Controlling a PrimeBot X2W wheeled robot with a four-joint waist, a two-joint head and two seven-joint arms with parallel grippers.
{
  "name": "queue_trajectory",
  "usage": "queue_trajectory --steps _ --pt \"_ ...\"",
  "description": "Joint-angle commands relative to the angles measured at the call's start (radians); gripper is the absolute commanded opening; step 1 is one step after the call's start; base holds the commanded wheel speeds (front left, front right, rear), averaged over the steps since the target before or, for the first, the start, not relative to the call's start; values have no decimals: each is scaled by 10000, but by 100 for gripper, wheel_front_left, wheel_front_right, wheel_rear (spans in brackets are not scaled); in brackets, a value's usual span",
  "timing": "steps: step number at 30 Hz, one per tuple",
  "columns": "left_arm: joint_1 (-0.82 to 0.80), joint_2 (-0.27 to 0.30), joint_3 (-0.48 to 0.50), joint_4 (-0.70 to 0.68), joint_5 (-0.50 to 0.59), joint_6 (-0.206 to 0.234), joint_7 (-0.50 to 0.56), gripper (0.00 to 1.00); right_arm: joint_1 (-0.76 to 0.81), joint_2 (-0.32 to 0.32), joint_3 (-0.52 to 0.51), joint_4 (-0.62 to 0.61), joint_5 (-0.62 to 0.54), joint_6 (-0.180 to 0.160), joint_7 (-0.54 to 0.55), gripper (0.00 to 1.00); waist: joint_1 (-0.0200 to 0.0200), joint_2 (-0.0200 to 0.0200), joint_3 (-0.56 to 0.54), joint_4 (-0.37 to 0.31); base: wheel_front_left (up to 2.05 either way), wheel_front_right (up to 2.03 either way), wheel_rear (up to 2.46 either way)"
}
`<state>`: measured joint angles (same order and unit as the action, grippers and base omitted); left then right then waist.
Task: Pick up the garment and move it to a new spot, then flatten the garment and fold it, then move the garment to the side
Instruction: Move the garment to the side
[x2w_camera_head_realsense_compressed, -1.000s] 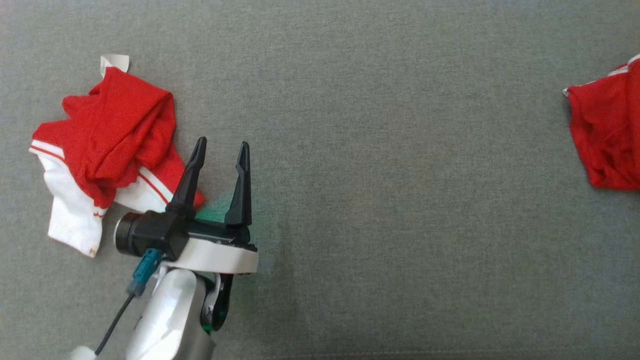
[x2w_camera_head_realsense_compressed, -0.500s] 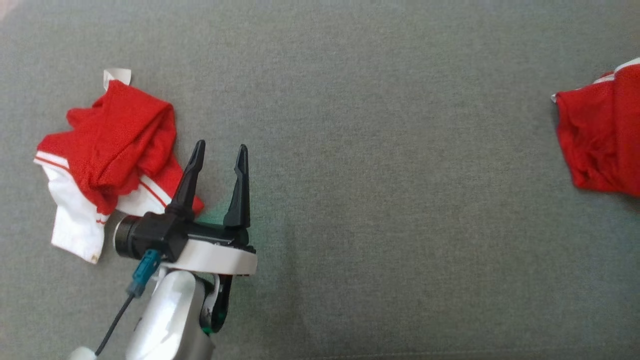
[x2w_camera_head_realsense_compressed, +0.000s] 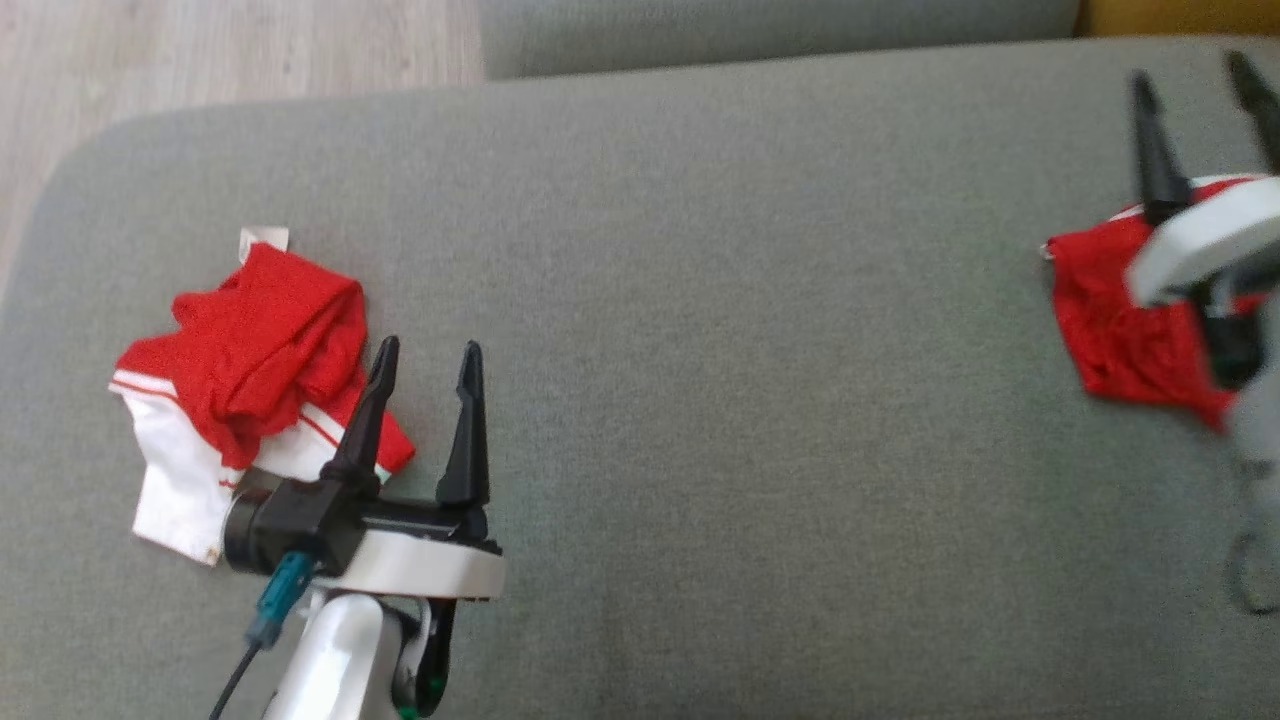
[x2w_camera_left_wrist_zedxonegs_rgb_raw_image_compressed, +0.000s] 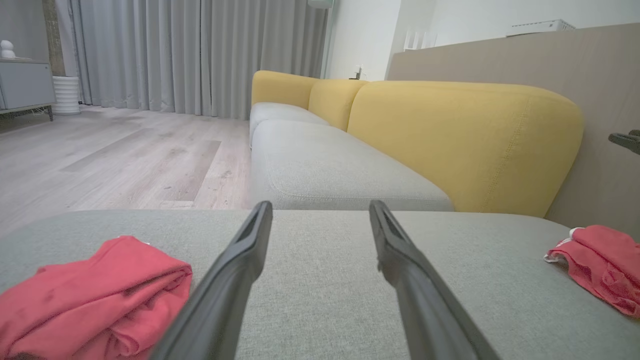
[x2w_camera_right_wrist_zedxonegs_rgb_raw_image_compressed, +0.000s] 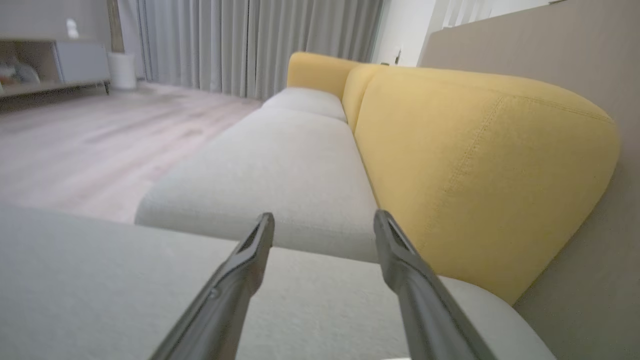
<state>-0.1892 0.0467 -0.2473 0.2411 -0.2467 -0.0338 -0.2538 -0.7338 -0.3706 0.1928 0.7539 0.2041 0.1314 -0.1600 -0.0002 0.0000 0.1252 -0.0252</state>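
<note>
Two garments on grey cushion (x2w_camera_head_realsense_compressed: 700, 350): crumpled red-and-white garment (x2w_camera_head_realsense_compressed: 245, 375) at left, just beside left gripper (x2w_camera_head_realsense_compressed: 428, 350), fingers (x2w_camera_head_realsense_compressed: 360, 425) spread, empty; red garment (x2w_camera_head_realsense_compressed: 1120, 320) at right, partly hidden behind blurred right gripper (x2w_camera_head_realsense_compressed: 1190, 75), fingers likewise apart, holding nothing.

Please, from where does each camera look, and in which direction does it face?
Head view: from above, looking down at the grey cushion; the open left gripper beside the red and white garment, the open right gripper near a red cloth.
Left wrist view: low over the cushion, facing the yellow sofa and curtains; its own fingers rise from below.
Right wrist view: low, facing the same sofa; its own fingers rise from below.
Shared: head and left wrist views both show the garment and the cloth.
</note>
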Motion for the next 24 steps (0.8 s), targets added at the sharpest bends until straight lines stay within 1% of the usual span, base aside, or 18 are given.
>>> queue_trajectory --steps 1,5,8,9,11,14,17,19,24 --pt "-93 35 499 -425 52 66 -80 100 226 345 13 -567 123 -7 -202 100 2 0 -269 -56 0 0 0" --pt "156 35 621 -549 77 72 -80 100 994 1692 -513 -1383 440 -7 -586 100 2 0 -528 -64 0 0 0" --pt "373 35 697 -621 32 102 -80 100 1895 2562 -788 -1978 368 -7 -790 100 2 0 -682 -55 0 0 0" --pt "373 35 697 -621 32 102 -80 100 1895 2562 -788 -1978 368 -7 -790 100 2 0 -682 -55 0 0 0" --pt "530 35 729 -662 11 114 -80 100 2565 2903 -835 -2329 353 -7 -872 100 2 0 -764 -48 0 0 0" --pt "733 35 774 -705 1 115 -80 100 3548 3130 -814 -2755 342 -7 -953 100 2 0 -840 -31 0 0 0" --pt "906 35 804 -736 -32 142 -80 100 4400 3191 -810 -3042 521 -7 -992 100 2 0 -896 -7 0 0 0" --pt "991 35 787 -757 -66 174 -80 100 4831 3197 -646 -3209 875 -7 -1006 100 2 0 -921 15 0 0 0" --pt "1094 35 754 -826 -130 252 -80 100 5320 3200 -459 -3695 1030 -7 -1014 100 2 0 -915 14 0 0 0"
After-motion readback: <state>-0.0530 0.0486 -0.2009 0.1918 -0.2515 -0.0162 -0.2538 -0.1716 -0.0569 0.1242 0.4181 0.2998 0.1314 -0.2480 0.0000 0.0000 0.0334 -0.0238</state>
